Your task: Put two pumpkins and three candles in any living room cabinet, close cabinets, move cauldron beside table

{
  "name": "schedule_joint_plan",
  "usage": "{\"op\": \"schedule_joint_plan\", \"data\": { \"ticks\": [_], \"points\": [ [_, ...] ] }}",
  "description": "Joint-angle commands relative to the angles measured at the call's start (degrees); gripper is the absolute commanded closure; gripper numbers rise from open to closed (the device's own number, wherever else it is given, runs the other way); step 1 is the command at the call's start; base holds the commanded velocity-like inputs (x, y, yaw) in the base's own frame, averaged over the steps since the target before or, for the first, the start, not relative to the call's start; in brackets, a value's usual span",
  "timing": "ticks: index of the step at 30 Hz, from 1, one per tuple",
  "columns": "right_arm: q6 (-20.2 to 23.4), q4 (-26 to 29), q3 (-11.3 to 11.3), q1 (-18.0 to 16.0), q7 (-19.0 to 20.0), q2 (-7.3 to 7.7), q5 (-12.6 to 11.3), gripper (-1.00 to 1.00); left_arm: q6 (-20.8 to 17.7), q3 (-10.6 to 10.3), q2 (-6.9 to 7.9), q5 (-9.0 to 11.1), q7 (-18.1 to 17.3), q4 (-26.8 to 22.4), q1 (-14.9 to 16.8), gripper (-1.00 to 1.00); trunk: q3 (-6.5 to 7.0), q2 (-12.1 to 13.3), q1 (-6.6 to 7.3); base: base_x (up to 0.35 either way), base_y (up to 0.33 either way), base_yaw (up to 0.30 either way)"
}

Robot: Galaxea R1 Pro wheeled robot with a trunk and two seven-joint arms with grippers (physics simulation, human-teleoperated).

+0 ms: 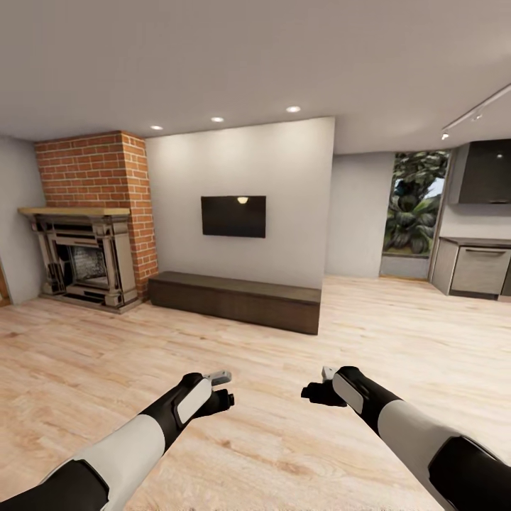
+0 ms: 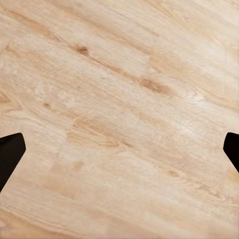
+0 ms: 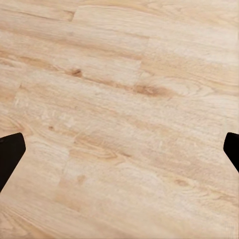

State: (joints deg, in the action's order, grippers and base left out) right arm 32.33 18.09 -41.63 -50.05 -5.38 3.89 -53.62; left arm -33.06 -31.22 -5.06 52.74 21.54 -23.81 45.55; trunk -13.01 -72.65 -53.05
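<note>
In the head view, the living room is seen across a light plank floor (image 1: 270, 426). The cabinet (image 1: 234, 299), long, low and dark brown, is stood against the white wall at centre, with all its front panels seen shut, directly below the black TV (image 1: 233, 216). Just beside its left end a red-brick fireplace (image 1: 89, 220) with a pale mantel is found. Grey kitchen units (image 1: 472, 268) and a window with foliage (image 1: 415, 206) are seen at the far right. Both arms are held out low over the floor, well apart from the cabinet: the left hand (image 1: 221, 397) at lower left of centre and the right hand (image 1: 317, 392) at lower right of centre, the 2 pointed toward each other with a gap between. In the left wrist view, the left hand (image 2: 119, 154) is shown spread, its 2 dark fingers (image 2: 10, 157) set at opposite edges with bare floor planks between them and nothing gripped. In the right wrist view, the right hand (image 3: 119, 154) is likewise shown spread wide, 1 of its dark fingertips (image 3: 10, 157) seen at each side over bare wood floor, and nothing is held.
</note>
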Motion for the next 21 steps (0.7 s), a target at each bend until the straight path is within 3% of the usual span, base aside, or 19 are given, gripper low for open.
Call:
{"op": "schedule_joint_plan", "data": {
  "ticks": [1, 10, 21],
  "points": [
    [0.2, 0.2, -0.4, 0.0, -0.5, 0.07, -0.6, -1.0, -0.1, -0.4, 0.05, 0.6, 0.5, -0.1, 0.1, -1.0, -0.18, -0.1, 0.0, 0.0, 0.0, 0.0],
    [0.2, 0.1, -0.5, 0.0, -0.5, 0.07, -0.6, -1.0, 0.0, -0.4, 0.05, 0.6, 0.5, -0.1, 0.1, -1.0, -1.04, -0.1, 0.0, 0.0, 0.0, 0.0],
    [0.1, 0.3, -0.5, 0.0, -0.3, 0.08, -0.6, -1.0, -0.1, -0.4, 0.09, 0.5, 0.5, -0.1, 0.1, -1.0, -0.11, 4.4, 2.41, 0.0, 0.0, 0.0]
  ]
}}
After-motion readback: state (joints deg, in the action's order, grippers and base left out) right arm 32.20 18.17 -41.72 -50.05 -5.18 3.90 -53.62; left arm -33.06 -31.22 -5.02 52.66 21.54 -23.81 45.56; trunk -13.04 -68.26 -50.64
